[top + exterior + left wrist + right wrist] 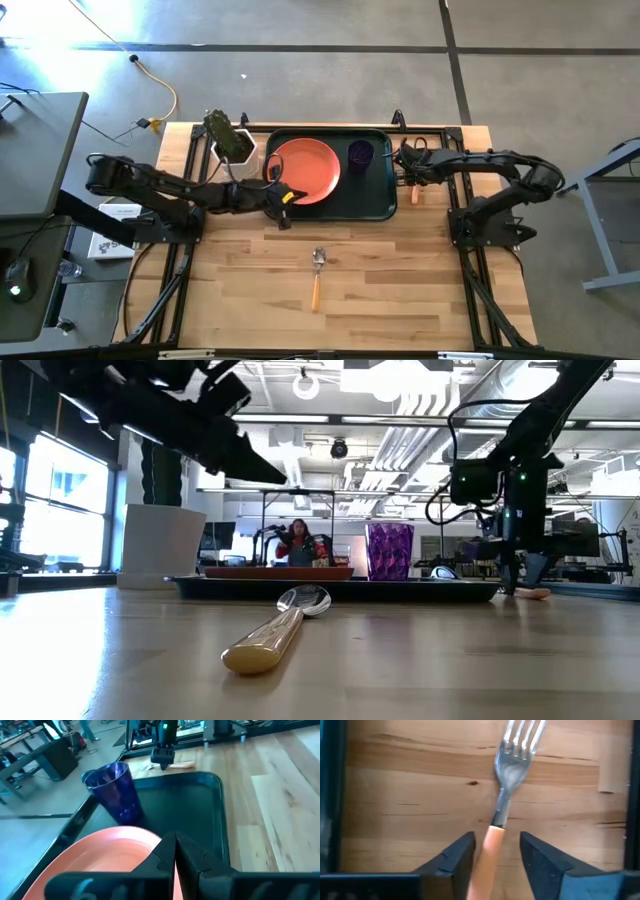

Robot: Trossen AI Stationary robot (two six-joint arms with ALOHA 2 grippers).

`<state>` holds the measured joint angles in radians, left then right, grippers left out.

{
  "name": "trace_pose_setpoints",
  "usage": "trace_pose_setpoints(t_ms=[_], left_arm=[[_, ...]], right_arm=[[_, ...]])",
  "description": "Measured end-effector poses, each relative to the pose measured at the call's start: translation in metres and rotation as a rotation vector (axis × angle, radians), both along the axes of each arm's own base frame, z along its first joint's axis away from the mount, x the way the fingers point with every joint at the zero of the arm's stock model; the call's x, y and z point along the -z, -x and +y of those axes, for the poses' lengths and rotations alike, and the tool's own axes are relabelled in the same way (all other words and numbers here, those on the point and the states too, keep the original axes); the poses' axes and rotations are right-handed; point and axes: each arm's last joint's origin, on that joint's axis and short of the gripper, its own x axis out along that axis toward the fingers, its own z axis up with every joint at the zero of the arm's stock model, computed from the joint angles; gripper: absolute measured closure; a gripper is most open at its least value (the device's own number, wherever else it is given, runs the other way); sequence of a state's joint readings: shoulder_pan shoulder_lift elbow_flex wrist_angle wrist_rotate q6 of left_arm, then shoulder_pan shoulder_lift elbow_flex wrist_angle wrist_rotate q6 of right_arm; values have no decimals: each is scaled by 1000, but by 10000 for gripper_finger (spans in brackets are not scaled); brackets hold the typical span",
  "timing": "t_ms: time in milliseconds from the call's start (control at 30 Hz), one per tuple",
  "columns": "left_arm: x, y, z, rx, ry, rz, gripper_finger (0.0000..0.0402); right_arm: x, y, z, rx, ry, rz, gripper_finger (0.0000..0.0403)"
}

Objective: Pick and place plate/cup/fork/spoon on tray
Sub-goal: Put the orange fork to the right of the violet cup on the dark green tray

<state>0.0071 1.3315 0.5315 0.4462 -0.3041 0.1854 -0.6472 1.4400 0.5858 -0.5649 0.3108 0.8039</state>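
Observation:
The dark green tray (380, 200) lies at the table's far middle. The orange plate (305, 168) lies flat in its left part and the purple cup (360, 153) stands upright at its far right. My left gripper (284, 196) hangs shut and empty above the plate's near rim; the low view (270, 468) shows it well clear of the plate (278, 571). The fork (507, 775) lies on the wood just right of the tray. My right gripper (495, 842) is open and points down, one finger on either side of the fork's orange handle (490, 852). The spoon (317, 275) lies on the table's near middle.
A white pot with a green plant (235, 148) stands just left of the tray, close to my left arm. Bare wood stretches around the spoon toward the near edge. A person (298, 542) shows in the room far behind the table.

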Motion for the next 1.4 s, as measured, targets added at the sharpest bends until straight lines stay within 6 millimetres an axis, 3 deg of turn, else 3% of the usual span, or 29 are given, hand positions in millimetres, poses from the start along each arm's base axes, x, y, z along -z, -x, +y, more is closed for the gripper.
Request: trace_pose_setpoints(t_ms=[167, 333, 633, 767, 1033, 1400], left_arm=[[5, 12, 1, -43, -2, 5, 401], [10, 15, 1, -60, 4, 23, 401], [10, 15, 2, -65, 3, 25, 401], [10, 15, 1, -70, 20, 19, 401], [11, 16, 1, -73, 26, 37, 401], [12, 16, 1, -72, 24, 40, 401]], right_arm=[[2, -2, 1, -25, -37, -19, 328], [-8, -2, 8, -42, -38, -83, 388], [-54, -16, 37, 17, 159, -424, 359], [-61, -29, 52, 38, 251, -521, 367], [-46, -50, 61, 42, 264, -545, 368], [-14, -68, 55, -47, 196, -463, 367]])
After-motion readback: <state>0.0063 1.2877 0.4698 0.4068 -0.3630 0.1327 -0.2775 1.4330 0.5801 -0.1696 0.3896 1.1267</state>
